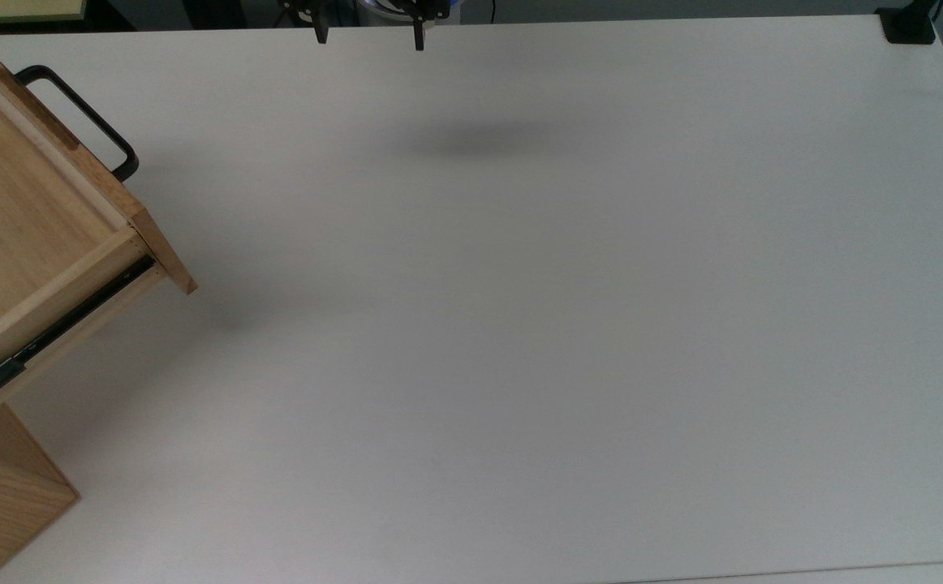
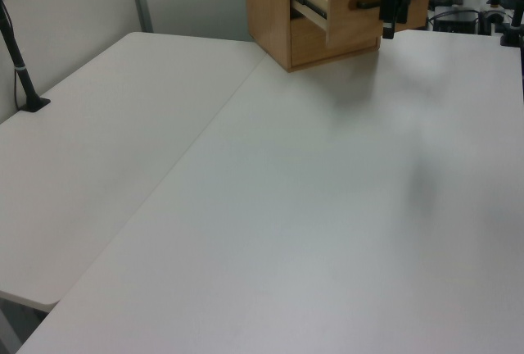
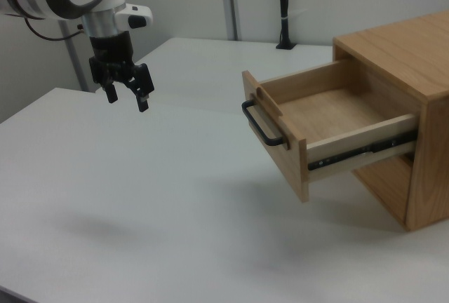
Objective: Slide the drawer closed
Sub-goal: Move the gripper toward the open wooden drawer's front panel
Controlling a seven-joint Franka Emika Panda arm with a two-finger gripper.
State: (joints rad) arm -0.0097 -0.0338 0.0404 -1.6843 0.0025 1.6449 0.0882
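Note:
The drawer [image 3: 330, 117] is a light wooden tray pulled far out of its wooden cabinet [image 3: 414, 64], empty inside, with a black bar handle [image 3: 261, 125] on its front panel and a black slide rail along its side. In the top view the drawer [image 1: 33, 219] sits at the left edge, its handle [image 1: 82, 113] pointing toward the table's middle. My gripper [image 3: 126, 97] hangs open in the air above the white table [image 3: 140, 198], well apart from the handle, on the right view's left. The fingertips [image 1: 419, 36] show at the top view's upper edge.
A black clamp base [image 1: 908, 26] sits at the top view's upper right table corner. A black pole [image 3: 283, 8] stands at the far table edge in the right view. Another black post [image 2: 20, 75] stands on the left view's left.

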